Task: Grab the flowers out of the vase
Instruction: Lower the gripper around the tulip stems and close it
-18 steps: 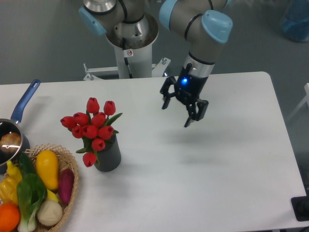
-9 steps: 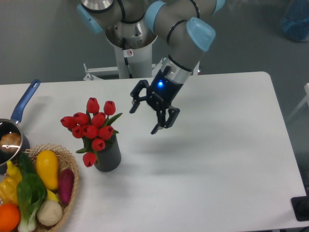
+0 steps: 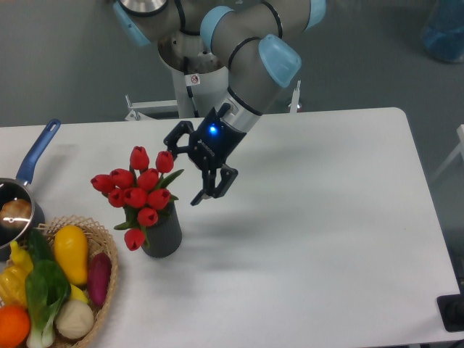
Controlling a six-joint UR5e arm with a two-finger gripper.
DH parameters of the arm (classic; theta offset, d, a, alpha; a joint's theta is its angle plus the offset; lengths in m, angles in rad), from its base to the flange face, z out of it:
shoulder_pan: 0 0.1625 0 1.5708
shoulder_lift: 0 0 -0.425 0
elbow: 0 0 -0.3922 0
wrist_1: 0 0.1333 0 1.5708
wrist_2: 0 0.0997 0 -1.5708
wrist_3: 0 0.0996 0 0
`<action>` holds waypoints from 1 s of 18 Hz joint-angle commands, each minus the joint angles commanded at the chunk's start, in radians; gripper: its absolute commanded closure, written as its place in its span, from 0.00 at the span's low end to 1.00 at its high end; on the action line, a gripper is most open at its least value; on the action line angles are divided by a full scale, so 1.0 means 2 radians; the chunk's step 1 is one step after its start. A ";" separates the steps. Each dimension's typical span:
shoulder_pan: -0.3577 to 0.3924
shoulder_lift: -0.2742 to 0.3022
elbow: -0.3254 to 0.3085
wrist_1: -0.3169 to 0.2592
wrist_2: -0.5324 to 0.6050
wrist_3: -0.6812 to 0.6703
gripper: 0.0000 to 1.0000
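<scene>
A bunch of red tulip flowers [image 3: 139, 190] with green leaves stands in a short dark grey ribbed vase [image 3: 164, 234] at the left of the white table. My gripper [image 3: 183, 172] hangs just right of the blooms, open, with nothing between its fingers. One fingertip [image 3: 169, 146] is close to the upper right tulip; the other fingertip [image 3: 197, 199] points down toward the table right of the vase. Whether the fingertip touches the tulip cannot be told.
A wicker basket [image 3: 101, 240] of colourful vegetables sits at the front left, next to the vase. A blue-handled saucepan [image 3: 29, 171] is at the left edge. The arm's base column [image 3: 196, 72] stands behind the table.
The gripper has swung left across the table, from right of centre to right beside the flowers, staying open. The flowers and vase have not moved.
</scene>
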 joint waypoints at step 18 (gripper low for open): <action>-0.019 -0.025 0.008 0.004 -0.030 -0.012 0.76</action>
